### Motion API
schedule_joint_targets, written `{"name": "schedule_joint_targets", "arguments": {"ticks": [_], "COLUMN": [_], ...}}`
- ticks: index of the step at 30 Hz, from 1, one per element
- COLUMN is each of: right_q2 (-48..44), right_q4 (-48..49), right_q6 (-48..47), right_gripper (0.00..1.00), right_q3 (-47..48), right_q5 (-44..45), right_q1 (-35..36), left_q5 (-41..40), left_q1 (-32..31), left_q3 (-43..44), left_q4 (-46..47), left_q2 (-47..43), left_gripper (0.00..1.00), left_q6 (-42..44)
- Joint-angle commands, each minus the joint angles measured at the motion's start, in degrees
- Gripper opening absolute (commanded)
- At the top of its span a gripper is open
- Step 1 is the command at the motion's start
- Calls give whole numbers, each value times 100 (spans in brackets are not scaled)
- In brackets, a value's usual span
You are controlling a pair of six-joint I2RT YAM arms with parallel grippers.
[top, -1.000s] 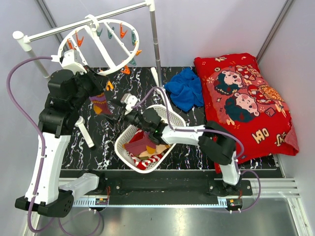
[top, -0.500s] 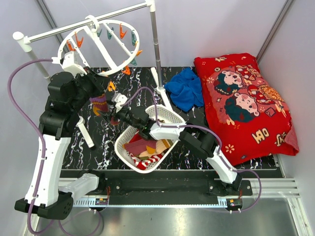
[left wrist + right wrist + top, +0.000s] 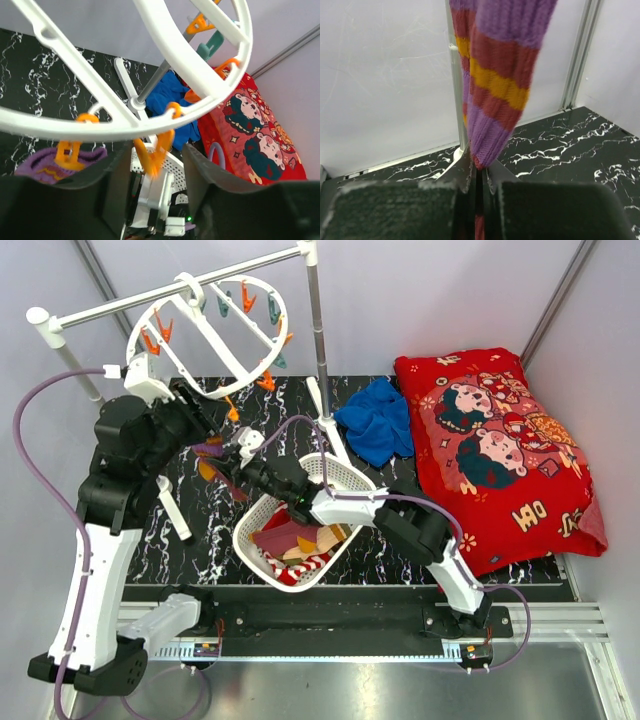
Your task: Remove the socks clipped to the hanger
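Observation:
The white hanger (image 3: 213, 332) hangs tilted from the rack bar; its ring (image 3: 192, 57) carries orange and teal clips. In the left wrist view my left gripper (image 3: 156, 161) stands open with an orange clip (image 3: 156, 149) hanging between its fingers. A purple sock (image 3: 44, 167) hangs from the neighbouring orange clip. From above, that sock (image 3: 208, 454) dangles below the ring beside my left gripper (image 3: 214, 420). My right gripper (image 3: 479, 176) is shut on the bottom end of the purple, red and yellow striped sock (image 3: 497, 75). From above the right gripper (image 3: 224, 468) reaches left under the ring.
A white perforated basket (image 3: 343, 474) in front of the rack holds several socks (image 3: 296, 545). The rack's upright pole (image 3: 318, 340) stands behind it. A blue cloth (image 3: 378, 420) and a big red cartoon pillow (image 3: 500, 455) lie at the right.
My right gripper has reached left and closed on the sock's lower end. My left gripper has opened around the orange clip, and the hanger ring has barely moved.

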Motion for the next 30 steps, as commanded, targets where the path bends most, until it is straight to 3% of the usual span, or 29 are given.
{"name": "schedule_joint_targets", "arguments": {"ticks": [1,11,22,25,30], "right_q2": [-1021,-2338,-2753,-2806,-2692], "right_q4": [196,125,949,1362,1961], "right_q6": [332,544,1678,2091,2837], "right_gripper": [0,0,0,0,0], "right_q3": [-378,-1503,-2180,-2347,-2400], "right_q5": [40,-12,-644,-881,-1277], "right_q1": [35,282,264,220,150], "left_q5": [-238,-1222,-626,-100,2245], "left_q1": [-8,-8,79,455,1677], "left_q3": [128,568,1061,903,209], "left_q4": [-15,-1008,-1405,-1221,-273], "left_q2": [-261,-358,-323,-331,-507], "left_gripper": [55,67,71,72,73], "left_q6": [119,629,1007,1060,578]}}
